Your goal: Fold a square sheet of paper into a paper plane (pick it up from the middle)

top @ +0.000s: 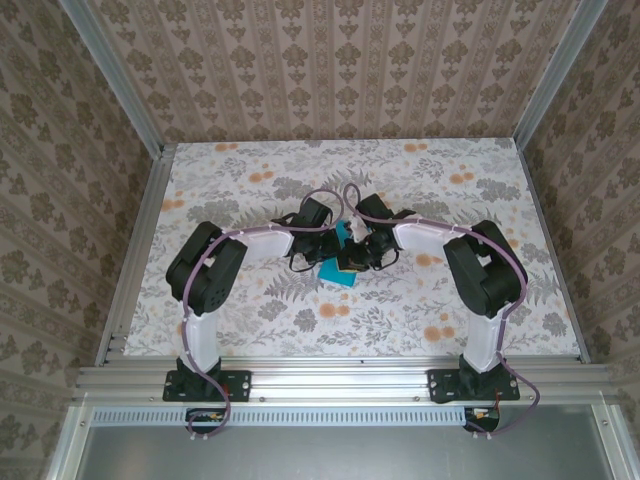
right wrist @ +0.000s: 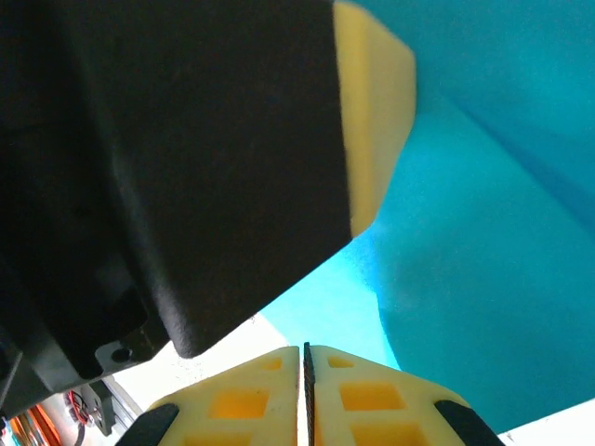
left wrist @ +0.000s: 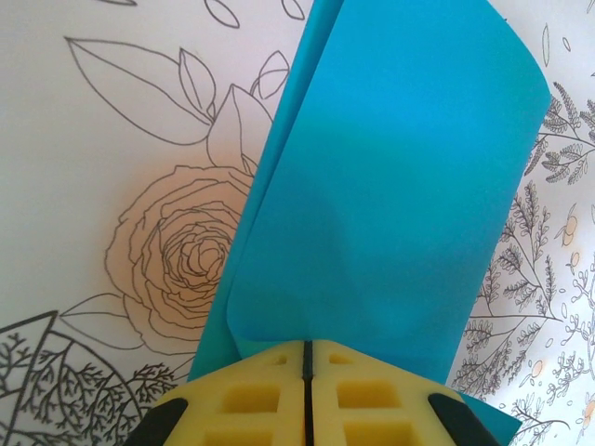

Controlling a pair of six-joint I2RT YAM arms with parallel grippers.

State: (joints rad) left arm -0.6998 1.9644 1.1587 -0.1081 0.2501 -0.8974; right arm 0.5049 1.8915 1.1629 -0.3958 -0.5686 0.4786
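Pinching the square sheet of paper [left wrist: 390, 186] at its near end, the left claw [left wrist: 306, 358] had its yellow pads pressed together with no gap, and the teal sheet curled up and over just ahead of them, doubled but not creased, above the flower-printed tabletop [left wrist: 112, 93]. That loose roll was the first risk: pressed down as it lay, it would probably crease crooked, since the lower layer stuck out to the left of the upper one. Between the two claws the paper was bent, not taut, so any pull apart could tear it or drag it out of one grip. The right claw [right wrist: 305, 358] was closed as tightly, and the sheet seemed to run into its tips from ahead and to the right, though how much paper it held could not be made out. The left claw's black housing loomed close above and to the left of it. A careless swing of either wrist could knock the two together.
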